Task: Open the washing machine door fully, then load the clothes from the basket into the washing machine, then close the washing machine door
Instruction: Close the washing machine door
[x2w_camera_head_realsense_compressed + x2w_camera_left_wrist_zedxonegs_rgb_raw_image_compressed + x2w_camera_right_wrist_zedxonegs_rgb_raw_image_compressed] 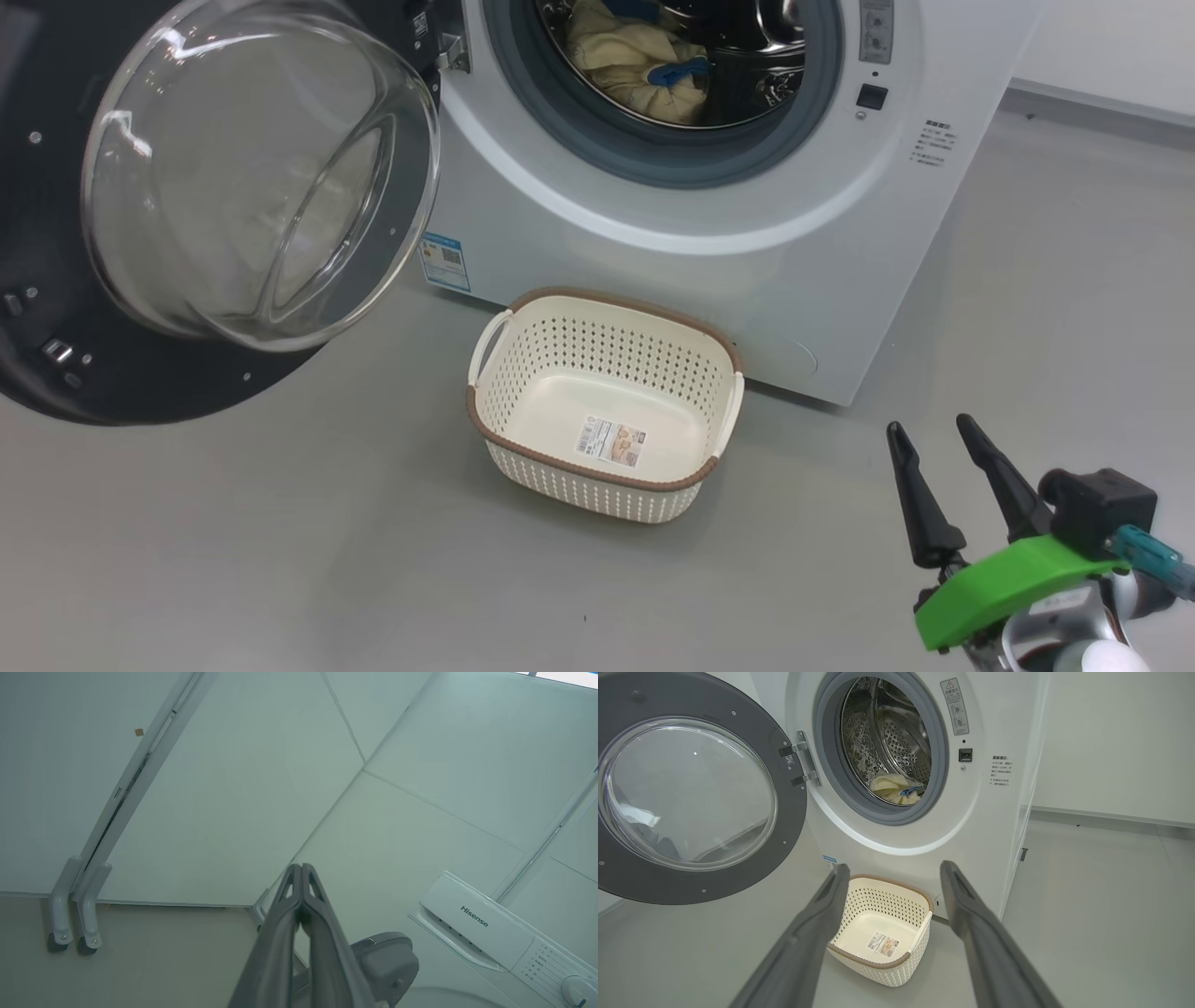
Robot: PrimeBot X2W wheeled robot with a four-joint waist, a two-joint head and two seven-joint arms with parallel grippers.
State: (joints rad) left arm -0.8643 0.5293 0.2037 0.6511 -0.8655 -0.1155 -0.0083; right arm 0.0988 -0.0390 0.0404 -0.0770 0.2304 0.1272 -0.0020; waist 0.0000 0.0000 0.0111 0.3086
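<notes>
1. Standing swung wide on its hinge at far left, the washing machine door shows its glass bowl. Closing it is judged the step in hand, since loading looks finished.
2. The left gripper has its fingers pressed together on nothing and points at the wall panels, beside the machine's control panel.
3. The basket sits on the floor just before the washer, holding nothing but its label.
4. The clothes lie inside the drum of the washing machine, behind the grey gasket.
5. The right gripper is at lower right with jaws spread and empty, fingers aimed upward, well apart from the door. The next move calls for an arm to reach the door's outer face and push it until it latches.
</notes>
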